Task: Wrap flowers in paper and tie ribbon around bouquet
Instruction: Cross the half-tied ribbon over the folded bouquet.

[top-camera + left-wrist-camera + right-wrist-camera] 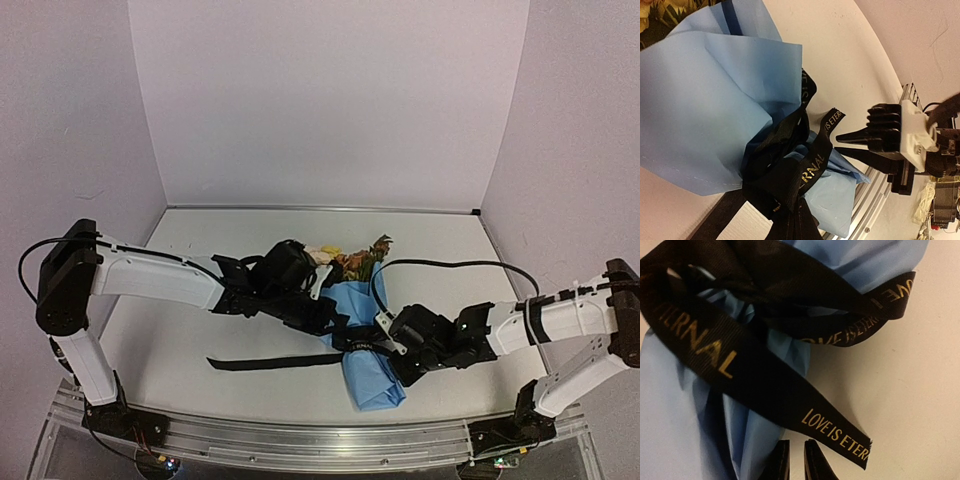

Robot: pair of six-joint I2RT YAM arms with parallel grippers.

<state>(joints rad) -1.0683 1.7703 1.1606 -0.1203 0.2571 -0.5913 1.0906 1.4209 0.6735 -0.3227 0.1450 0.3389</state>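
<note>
Woven black ribbon [765, 385] (gold lettering) knots around the creased, matte light-blue paper [700, 115] cone. The right gripper [836, 143] is narrowly parted and empty; the left gripper [338, 328] is pressed together.

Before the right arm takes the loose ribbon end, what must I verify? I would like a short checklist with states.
1. The ribbon goes around the paper: ok.
2. Knot is tight: cannot tell.
3. Loose end lies just ahead of the right gripper: ok.
4. Its fingers are empty: ok, only a narrow gap.
5. The left gripper holds the ribbon: cannot tell.
6. The flowers sit in the paper: ok.
</note>
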